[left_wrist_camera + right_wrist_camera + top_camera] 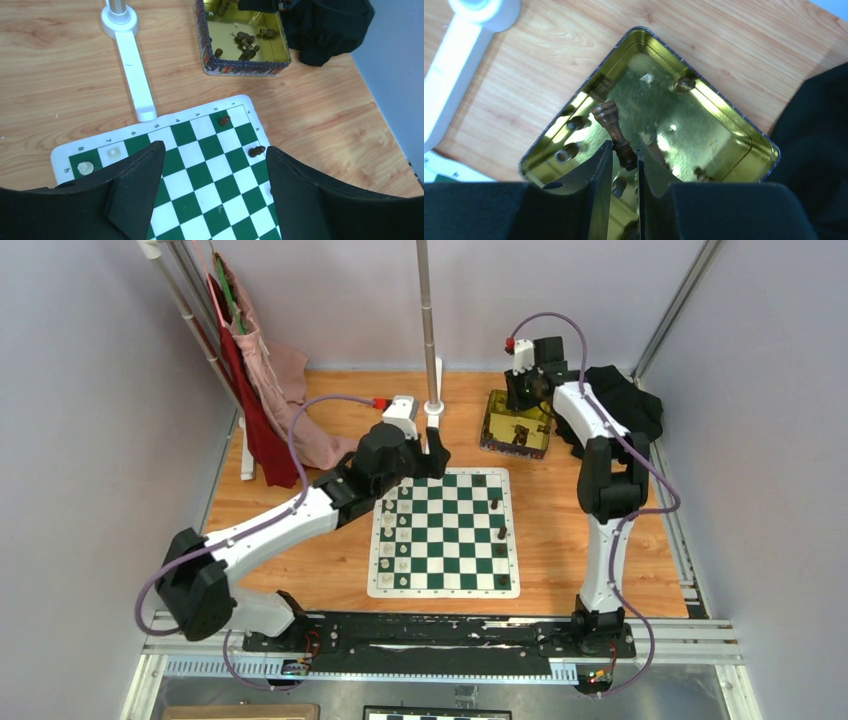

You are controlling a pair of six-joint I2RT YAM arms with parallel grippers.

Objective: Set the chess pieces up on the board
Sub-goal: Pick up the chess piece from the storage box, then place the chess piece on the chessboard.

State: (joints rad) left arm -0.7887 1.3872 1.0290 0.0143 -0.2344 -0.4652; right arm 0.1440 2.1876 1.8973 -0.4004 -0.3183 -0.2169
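The green and white board (pixel 443 592) lies mid-table. A few dark brown chess pieces (pixel 502 534) stand along its right side. In the left wrist view two stand on the board (pixel 210 185). My left gripper (pixel 432 455) hovers over the board's far left corner, open and empty (pixel 215 150). My right gripper (pixel 520 400) is over the gold tin (pixel 516 427). It is shut (pixel 624 150) on a dark brown piece (pixel 613 125), held tilted above the tin (pixel 704 130), where several more dark pieces lie.
Cream-white pieces (pixel 389 540) line the board's left side. A white pole stand (pixel 432 360) rises behind the board. A black cloth (pixel 625 400) lies right of the tin. Red and pink cloth (pixel 255 390) hangs at the far left.
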